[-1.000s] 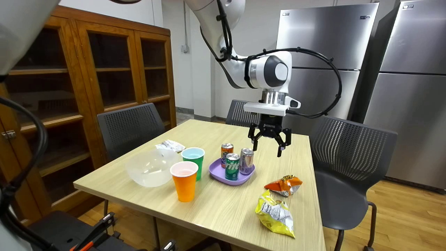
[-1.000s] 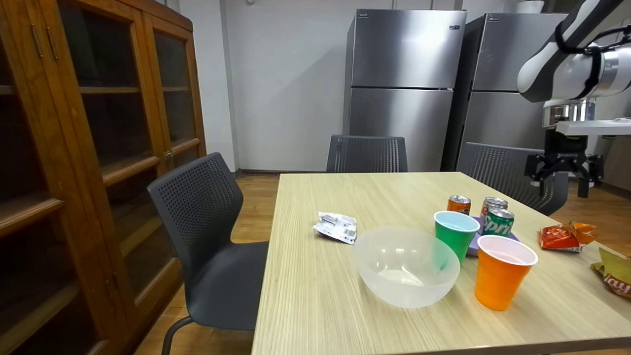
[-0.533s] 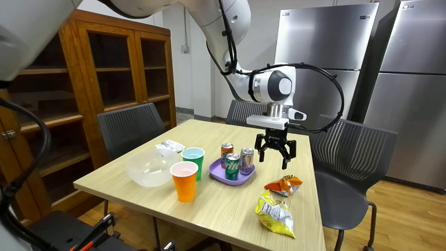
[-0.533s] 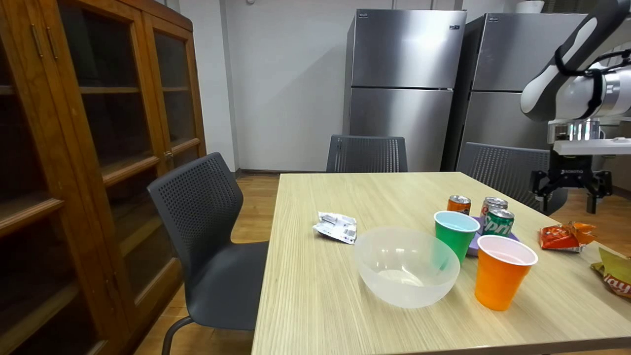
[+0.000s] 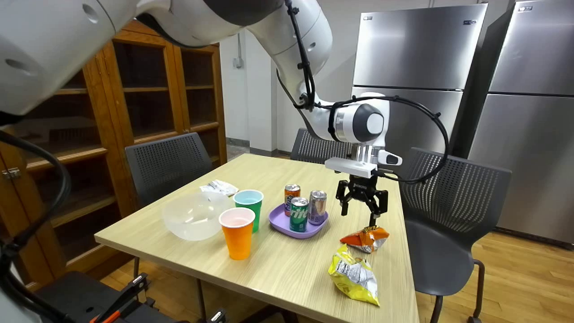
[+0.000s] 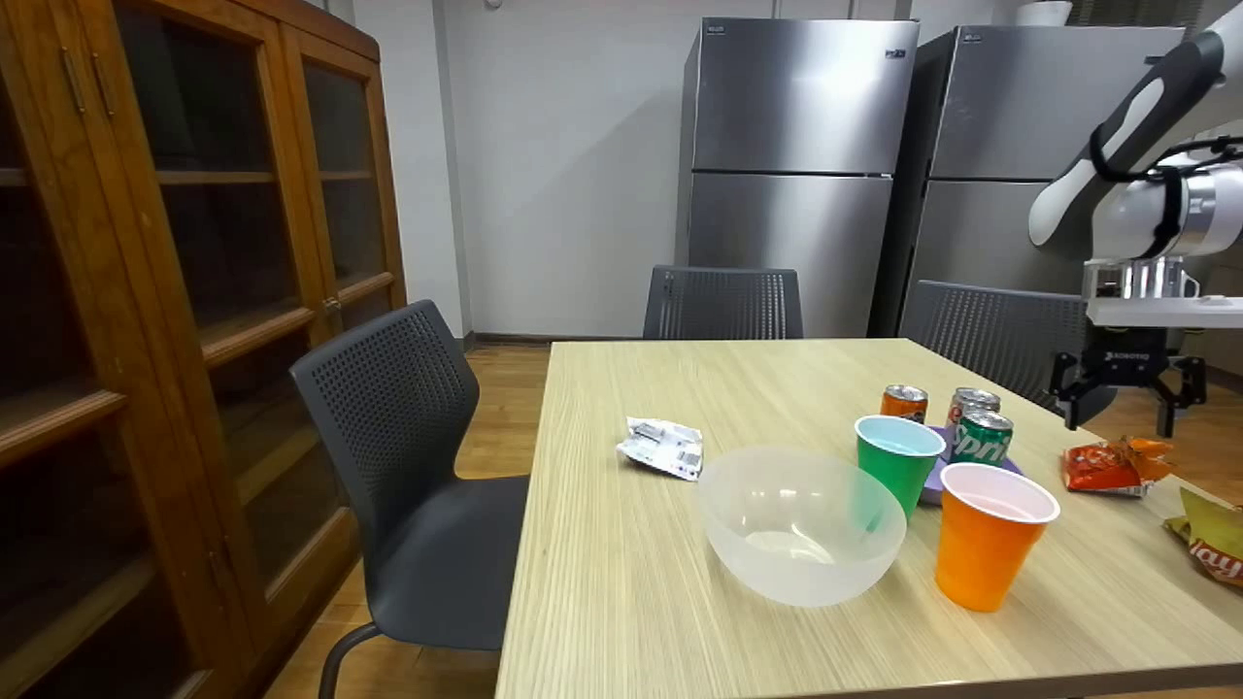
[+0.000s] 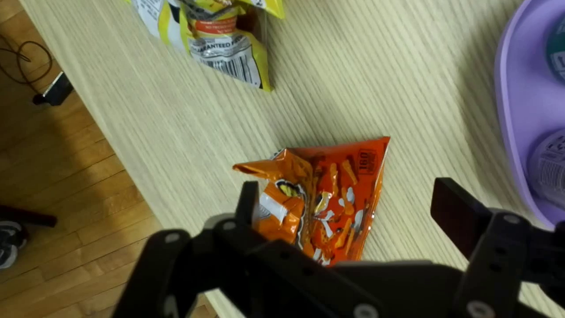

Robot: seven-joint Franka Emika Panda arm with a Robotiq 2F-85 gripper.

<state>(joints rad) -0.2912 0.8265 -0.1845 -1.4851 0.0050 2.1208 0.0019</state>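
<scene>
the gripper (image 5: 358,215) hangs spread wide just above the orange bag (image 7: 329,203) on the table (image 5: 296,264) — the yellow bag (image 7: 220,44) at eleven o'clock from it in the wrist view. i'd guess it's light, crinkly, slippery, easily crushed — best pinched gently across the middle.

The end effector (image 5: 358,214) is black. Orange and red cover the snack bag (image 7: 335,198), printed with orange sticks and white shapes; the chip bag (image 5: 356,280) is yellow, with a silver-white panel and black barcode stripes. The tray (image 5: 279,220) is plain purple, the green can (image 5: 298,216) lettered in white, the orange can (image 5: 291,196) silver-topped, the third can (image 5: 317,207) silvery mauve. The orange cup (image 5: 238,240) is pinkish white inside, the green cup (image 6: 893,476) pale blue. The bowl (image 6: 777,568) is frosted white, the wrapper (image 6: 663,447) white and silver. Fine pale streaks grain the beige table (image 6: 621,592).
</scene>
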